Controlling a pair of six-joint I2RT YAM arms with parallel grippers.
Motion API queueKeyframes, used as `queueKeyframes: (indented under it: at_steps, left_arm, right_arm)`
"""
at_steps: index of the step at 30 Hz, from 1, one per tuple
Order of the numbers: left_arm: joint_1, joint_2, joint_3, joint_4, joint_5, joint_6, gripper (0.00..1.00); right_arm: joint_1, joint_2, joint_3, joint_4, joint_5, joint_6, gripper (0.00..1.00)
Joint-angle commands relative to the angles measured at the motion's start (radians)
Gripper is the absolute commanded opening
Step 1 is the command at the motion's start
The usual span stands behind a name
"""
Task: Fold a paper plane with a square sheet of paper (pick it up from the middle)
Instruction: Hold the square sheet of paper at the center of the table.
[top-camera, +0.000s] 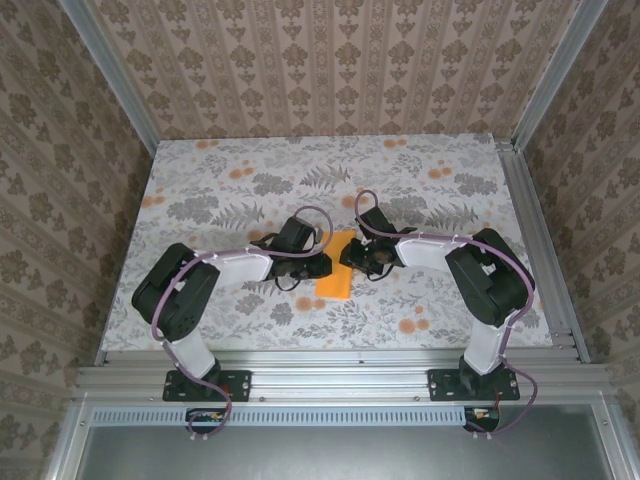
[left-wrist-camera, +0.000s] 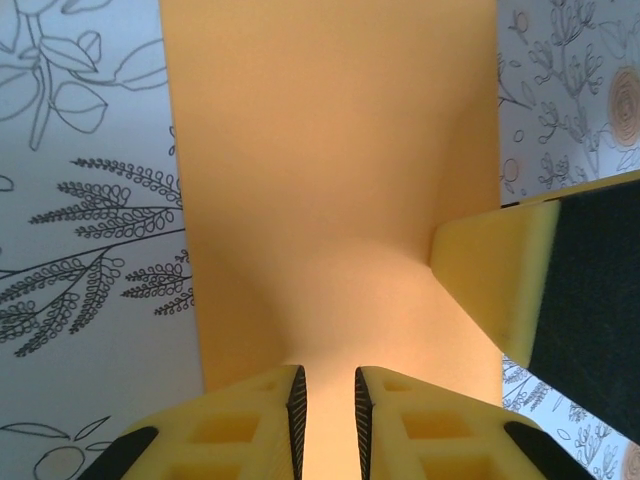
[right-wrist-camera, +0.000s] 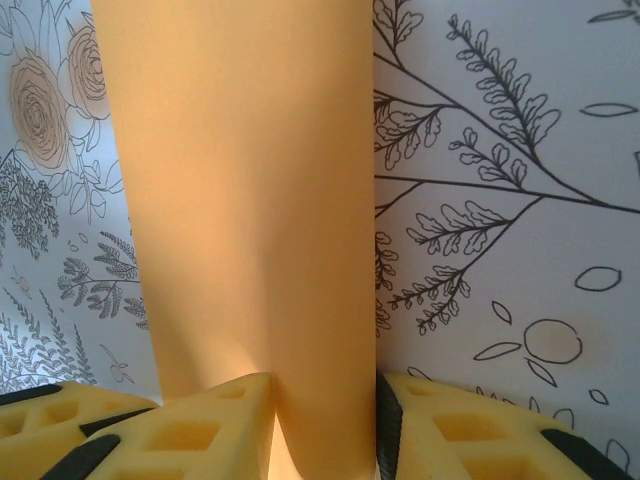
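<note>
Left gripper and right gripper reach for the square sheet of paper, folded narrow; we judge nose folds remain.

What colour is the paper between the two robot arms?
The sheet of paper is plain bright orange, with no print. The left wrist view shows it best.

No legible text anywhere, seemingly.
</note>
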Motion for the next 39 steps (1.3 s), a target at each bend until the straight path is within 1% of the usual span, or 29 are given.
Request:
queueKeyframes:
  at_steps: [1, 12, 19, 24, 27, 31, 33, 36, 39]
  left_arm:
    - [-0.003, 0.021, -0.009, 0.011, 0.014, -0.003, 0.23]
    - [-0.001, 0.053, -0.029, -0.037, -0.022, 0.038, 0.21]
    - [-0.001, 0.105, -0.031, -0.045, -0.041, 0.058, 0.21]
    - [0.003, 0.127, -0.039, -0.041, -0.056, 0.066, 0.21]
    - [0.002, 0.134, -0.043, -0.047, -0.065, 0.072, 0.21]
    - [0.003, 0.135, -0.04, -0.056, -0.073, 0.078, 0.21]
    - [0.002, 0.137, -0.037, -0.061, -0.076, 0.082, 0.21]
    - [-0.001, 0.138, -0.03, -0.074, -0.082, 0.089, 0.21]
    - [-0.003, 0.14, -0.025, -0.082, -0.082, 0.094, 0.21]
  right_arm:
    - [0.011, 0.063, -0.005, -0.016, 0.031, -0.005, 0.36]
    - [0.012, 0.05, 0.004, -0.024, 0.034, -0.011, 0.36]
    - [0.012, 0.021, 0.032, -0.064, 0.042, -0.032, 0.4]
    - [0.003, -0.022, 0.024, -0.077, 0.044, -0.054, 0.43]
    - [-0.01, -0.076, -0.002, -0.09, 0.047, -0.07, 0.45]
    - [-0.03, -0.156, -0.068, -0.036, -0.027, -0.075, 0.46]
    - [-0.03, -0.194, -0.105, 0.008, -0.074, -0.061, 0.45]
    - [-0.03, -0.227, -0.166, 0.126, -0.164, 0.001, 0.42]
    - [-0.025, -0.224, -0.203, 0.233, -0.224, 0.066, 0.34]
